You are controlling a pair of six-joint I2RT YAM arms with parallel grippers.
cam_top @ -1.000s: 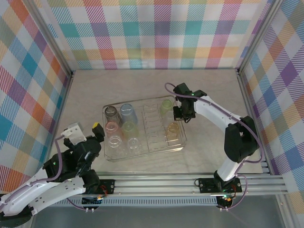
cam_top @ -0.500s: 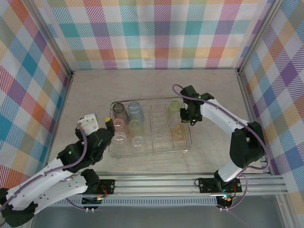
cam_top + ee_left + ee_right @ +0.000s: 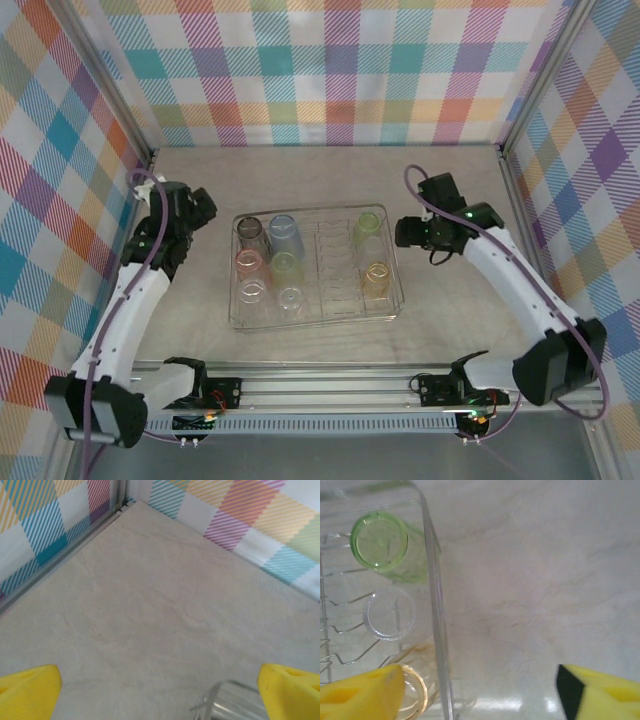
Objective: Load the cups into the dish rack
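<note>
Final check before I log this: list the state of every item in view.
Dish rack: on the table, loaded with cups.
Cups: all in the rack, none held.
Left gripper: open, empty, over bare table.
Right gripper: open, empty, beside the rack.

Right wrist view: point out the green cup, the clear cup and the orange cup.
green cup [image 3: 379, 541], right wrist view, middle of its round end.
clear cup [image 3: 389, 613], right wrist view, middle of its round end.
orange cup [image 3: 415, 692], right wrist view, the part of its round end that shows.
</note>
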